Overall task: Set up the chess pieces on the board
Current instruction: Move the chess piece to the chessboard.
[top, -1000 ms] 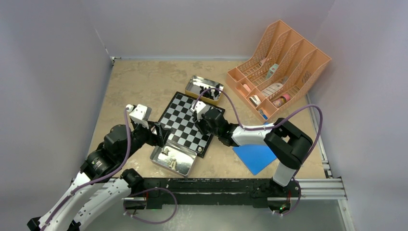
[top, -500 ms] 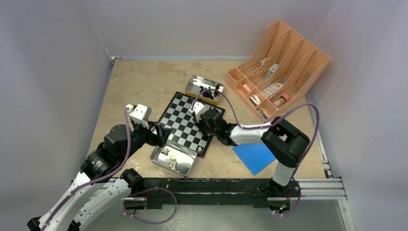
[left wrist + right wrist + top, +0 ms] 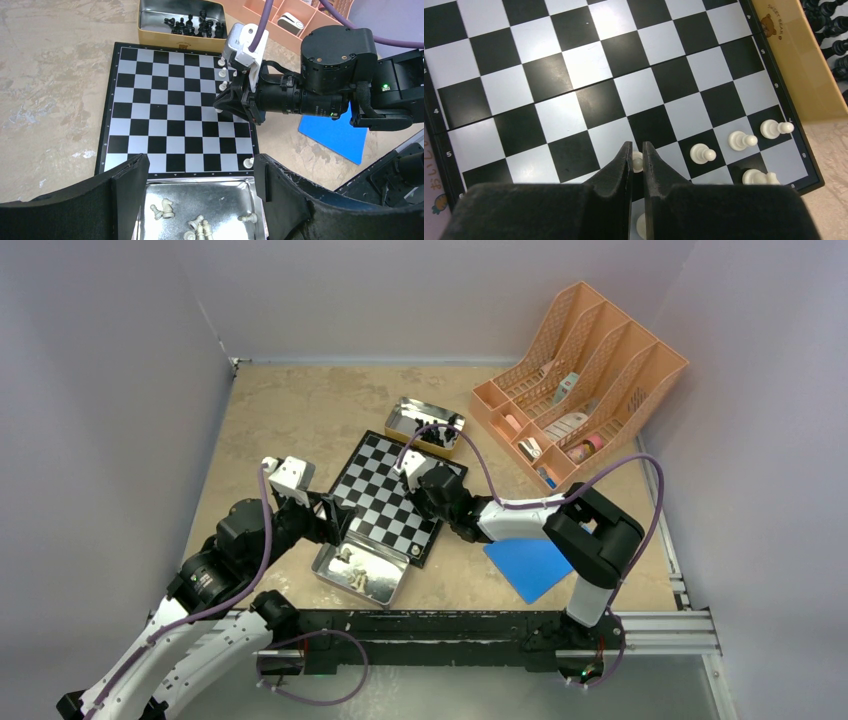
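My right gripper (image 3: 636,150) was low over the chessboard (image 3: 549,75), its fingers drawn nearly together and pinching the head of a white pawn (image 3: 637,162). That pawn stood near the board's right-hand edge, in line with three white pawns (image 3: 701,152) already set on neighbouring squares. Another white piece (image 3: 758,176) stood behind them.

My left gripper (image 3: 197,170) hung with its jaws spread wide and nothing between them, above the near tin (image 3: 220,192), where several white pieces (image 3: 164,210) lay loose. The black pieces (image 3: 195,25) were all in the far tin (image 3: 155,20).

I judged I was filling the white pawn row, early in the setup. The next move, as I saw it, called for centring this pawn on its square and then letting go cleanly, rising straight so as not to clip its neighbour.
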Motion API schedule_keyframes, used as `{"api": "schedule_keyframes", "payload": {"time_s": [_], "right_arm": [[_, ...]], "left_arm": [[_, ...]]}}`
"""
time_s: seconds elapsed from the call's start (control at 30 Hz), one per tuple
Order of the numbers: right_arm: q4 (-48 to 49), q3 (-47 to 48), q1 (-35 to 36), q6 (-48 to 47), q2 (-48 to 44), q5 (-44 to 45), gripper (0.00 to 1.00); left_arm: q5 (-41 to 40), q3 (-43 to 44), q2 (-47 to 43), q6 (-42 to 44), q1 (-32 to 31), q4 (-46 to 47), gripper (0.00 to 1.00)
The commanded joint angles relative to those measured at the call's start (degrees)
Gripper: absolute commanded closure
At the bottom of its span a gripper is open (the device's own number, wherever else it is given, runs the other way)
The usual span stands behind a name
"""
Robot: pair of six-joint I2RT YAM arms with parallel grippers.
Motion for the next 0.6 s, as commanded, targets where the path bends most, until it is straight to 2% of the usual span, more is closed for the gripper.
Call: {"api": "schedule_keyframes", "payload": {"time_s": [0.0, 0.57], "right_arm": [[-1.23, 1.85, -0.27, -0.79, -0.93, 3.67, 0.88], [-2.52, 1.96, -0.38, -1.7, -1.2, 8.14, 0.87]], "left_arm": [[-0.71, 1.51, -0.13, 0.56, 0.19, 1.24, 0.23], [-0.54, 1.45, -0.12, 0.55, 0.2, 1.35, 0.24]]}}
